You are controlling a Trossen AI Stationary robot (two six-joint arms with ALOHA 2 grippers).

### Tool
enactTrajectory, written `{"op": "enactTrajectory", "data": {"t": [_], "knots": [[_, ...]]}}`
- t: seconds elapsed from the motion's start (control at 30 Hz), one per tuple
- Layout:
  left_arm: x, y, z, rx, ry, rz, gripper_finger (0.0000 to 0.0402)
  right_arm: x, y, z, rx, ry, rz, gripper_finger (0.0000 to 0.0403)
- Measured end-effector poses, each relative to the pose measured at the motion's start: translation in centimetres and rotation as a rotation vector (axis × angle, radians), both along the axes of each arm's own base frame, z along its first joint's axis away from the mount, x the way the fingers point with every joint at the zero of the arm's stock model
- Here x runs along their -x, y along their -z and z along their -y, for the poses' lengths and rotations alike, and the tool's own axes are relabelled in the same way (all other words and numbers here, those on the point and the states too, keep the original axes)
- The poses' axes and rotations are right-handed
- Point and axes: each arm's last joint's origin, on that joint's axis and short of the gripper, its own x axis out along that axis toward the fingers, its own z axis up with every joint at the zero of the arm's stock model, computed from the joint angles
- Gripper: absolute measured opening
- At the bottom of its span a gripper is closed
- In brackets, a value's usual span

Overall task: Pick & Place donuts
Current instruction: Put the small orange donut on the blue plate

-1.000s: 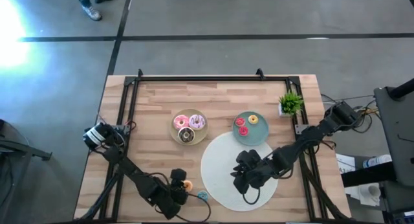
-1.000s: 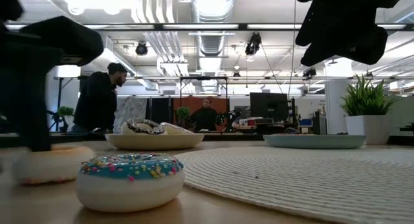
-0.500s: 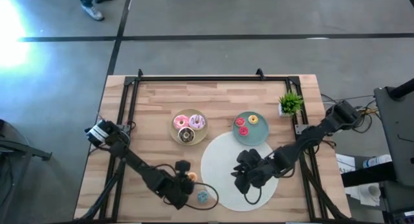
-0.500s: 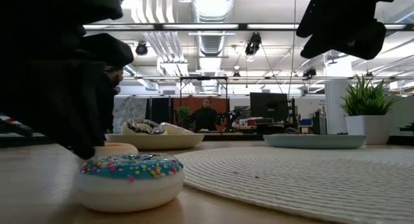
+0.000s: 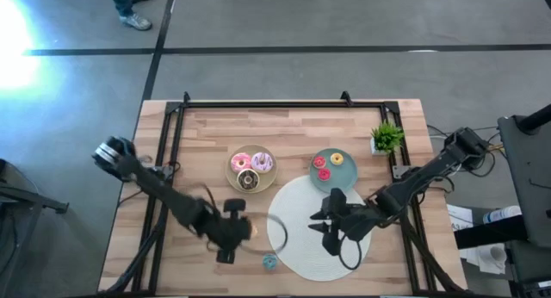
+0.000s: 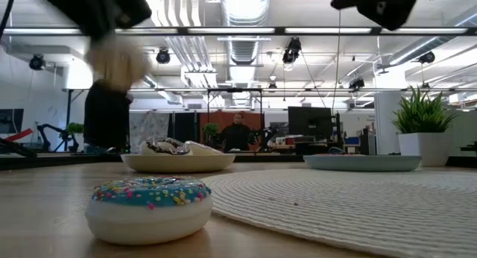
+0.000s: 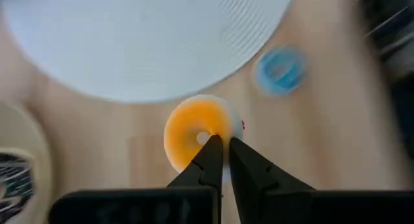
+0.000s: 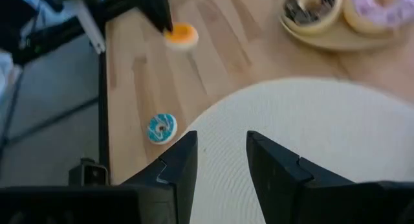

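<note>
While the left gripper [image 5: 241, 232] hangs above the wood table [image 5: 198, 160] at about seven o'clock from the table's middle, its fingers [image 7: 210, 156] pinch an orange mini donut [image 7: 194, 133] by the ring, lifted clear of the surface. Just beyond it, at six o'clock, a blue sprinkled mini donut [image 5: 269, 262] lies on the bare wood beside the edge of the white round mat [image 5: 297, 246].

Near the centre, a beige plate [image 5: 232, 170] carries three larger donuts: pink [image 5: 240, 162], purple-white [image 5: 262, 163] and brown-white [image 5: 248, 180]. At one o'clock, a teal plate [image 5: 344, 173] holds two red mini donuts [image 5: 321, 167] and a yellow one [image 5: 337, 158].

Over the mat at five o'clock, the right gripper [image 5: 327, 232] hovers with its fingers [image 8: 178, 162] parted and nothing between them. A small potted plant [image 5: 386, 138] stands at two o'clock.
</note>
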Motion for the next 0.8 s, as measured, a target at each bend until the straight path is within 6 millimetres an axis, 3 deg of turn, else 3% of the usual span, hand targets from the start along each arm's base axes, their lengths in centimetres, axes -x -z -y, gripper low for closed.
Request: {"op": "enactTrajectory", "data": {"t": [0.23, 0.4, 0.63, 0.8], "knots": [[-0.6, -6.7, -6.4, 0.524, 0.011, 0.194, 0.0, -1.5, -2.0, -0.8, 0.261, -0.199, 0.065, 0.0125], [-1.8, -8.6, -10.1, 0.73, 0.019, 0.313, 0.0, -3.3, -4.0, -0.4, 0.479, -0.259, 0.074, 0.0128], [-2.8, -9.7, -11.9, 0.892, 0.084, 0.362, 0.0, -4.0, -6.1, 0.7, 0.635, -0.231, -0.034, 0.0161], [-2.8, -10.1, -11.9, 0.918, 0.135, 0.376, 0.0, -4.3, -7.3, 1.2, 0.604, -0.172, -0.019, 0.0186]]}}
